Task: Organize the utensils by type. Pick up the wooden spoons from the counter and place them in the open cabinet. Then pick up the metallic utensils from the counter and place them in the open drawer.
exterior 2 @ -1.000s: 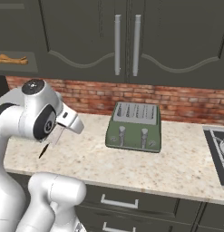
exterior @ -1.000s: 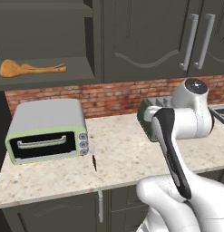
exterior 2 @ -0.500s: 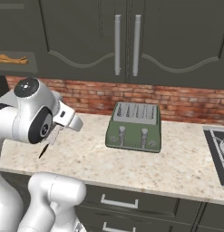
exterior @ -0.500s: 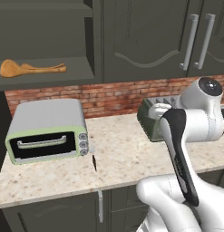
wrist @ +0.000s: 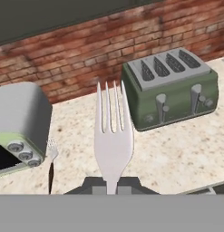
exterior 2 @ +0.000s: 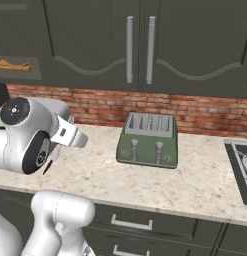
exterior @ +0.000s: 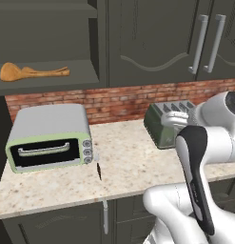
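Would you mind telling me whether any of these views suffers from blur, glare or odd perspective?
All three are sharp and evenly lit, without glare. In the hand view the fork looms larger than the toaster, a closeness effect. In the left base view the fork on the counter is tiny but crisp.

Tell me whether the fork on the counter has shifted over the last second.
No. In the left base view the fork lies at the same spot as before, just off the front right corner of the toaster oven on the counter.
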Controlling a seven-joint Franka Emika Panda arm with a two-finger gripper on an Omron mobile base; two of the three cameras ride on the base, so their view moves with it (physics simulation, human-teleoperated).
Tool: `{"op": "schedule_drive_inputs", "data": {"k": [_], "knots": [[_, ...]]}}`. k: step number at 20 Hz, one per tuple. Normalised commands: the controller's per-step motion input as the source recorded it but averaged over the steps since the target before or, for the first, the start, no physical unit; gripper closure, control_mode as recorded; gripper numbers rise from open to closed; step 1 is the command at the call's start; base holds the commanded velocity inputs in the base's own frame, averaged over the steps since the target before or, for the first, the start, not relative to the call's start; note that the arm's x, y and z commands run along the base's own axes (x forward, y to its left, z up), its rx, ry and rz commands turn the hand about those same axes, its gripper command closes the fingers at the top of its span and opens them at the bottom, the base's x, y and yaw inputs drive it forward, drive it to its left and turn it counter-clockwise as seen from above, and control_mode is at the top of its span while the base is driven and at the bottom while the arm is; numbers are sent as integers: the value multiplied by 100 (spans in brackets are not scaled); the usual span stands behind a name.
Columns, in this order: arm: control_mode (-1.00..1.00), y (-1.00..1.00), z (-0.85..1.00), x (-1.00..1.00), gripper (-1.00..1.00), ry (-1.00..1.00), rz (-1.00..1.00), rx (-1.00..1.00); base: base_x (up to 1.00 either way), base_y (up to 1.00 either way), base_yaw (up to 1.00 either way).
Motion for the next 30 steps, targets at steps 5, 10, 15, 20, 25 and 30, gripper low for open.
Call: {"op": "schedule_drive_inputs", "data": {"k": [5,10,15,20,25,30], "knots": [[-100,0,31,-15,100,0,0,0,0,0,0],[-100,0,2,0,100,0,0,0,0,0,0],[-100,0,0,0,100,0,0,0,0,0,0],[-100,0,0,0,100,0,0,0,0,0,0],[100,0,0,0,100,0,0,0,0,0,0],[100,0,0,0,100,0,0,0,-11,0,0]]}}
